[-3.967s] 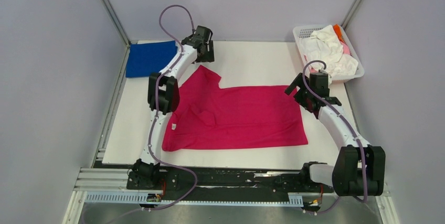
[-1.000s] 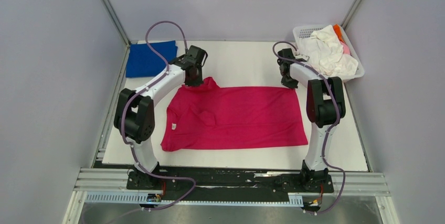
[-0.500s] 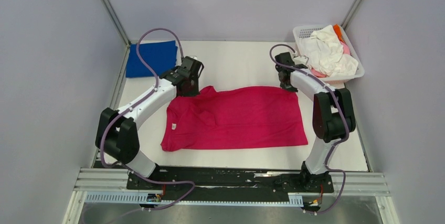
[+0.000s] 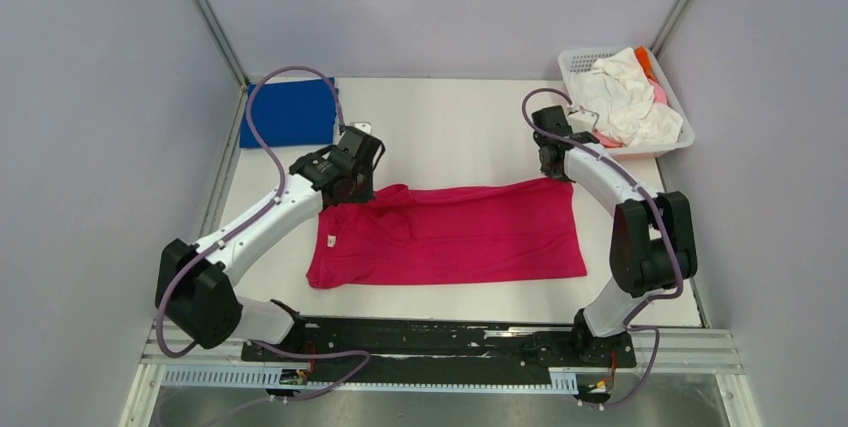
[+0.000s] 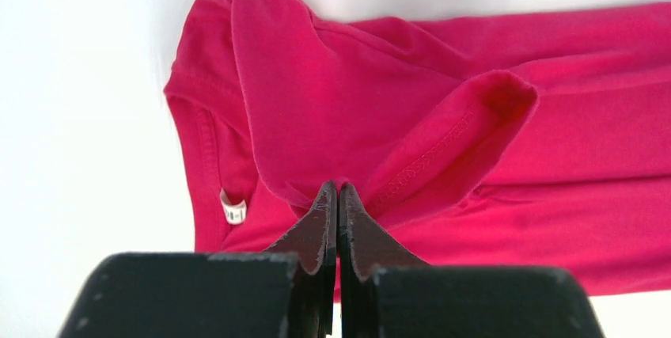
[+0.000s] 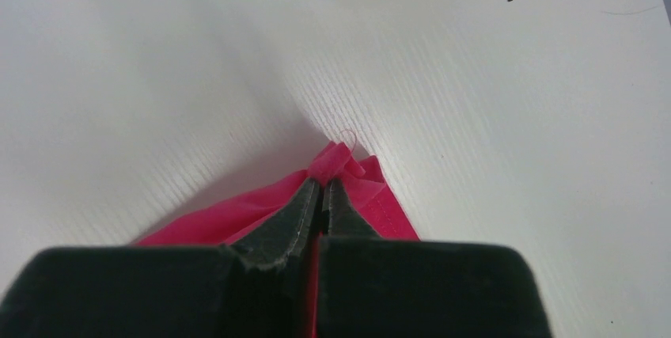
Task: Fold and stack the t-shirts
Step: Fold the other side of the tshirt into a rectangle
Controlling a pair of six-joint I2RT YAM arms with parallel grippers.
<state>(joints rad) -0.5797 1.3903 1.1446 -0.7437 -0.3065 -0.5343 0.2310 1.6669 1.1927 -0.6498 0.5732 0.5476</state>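
Observation:
The magenta-red t-shirt (image 4: 470,237) lies across the middle of the table, with its far edge lifted and drawn toward the near side. At the far left of the shirt, by the sleeve, my left gripper (image 4: 350,187) is shut on a pinch of the cloth. The left wrist view shows that left gripper (image 5: 338,187) closed on a fold of the magenta-red t-shirt (image 5: 475,148), with the white neck label (image 5: 233,210) to its left. My right gripper (image 4: 553,169) is shut on the shirt's far right corner. The right wrist view has the right gripper (image 6: 323,184) pinching the hem corner (image 6: 372,195).
A folded royal-blue t-shirt (image 4: 290,112) lies at the far left corner of the table. The white lattice basket (image 4: 580,55) at the far right holds crumpled white t-shirts (image 4: 625,97) with pink and orange cloth showing. Grey walls close in both sides.
The left gripper has moved toward the near side, dragging the shirt's far edge with it. The shirt now looks narrower from far to near. Both jaws have closed on the cloth.

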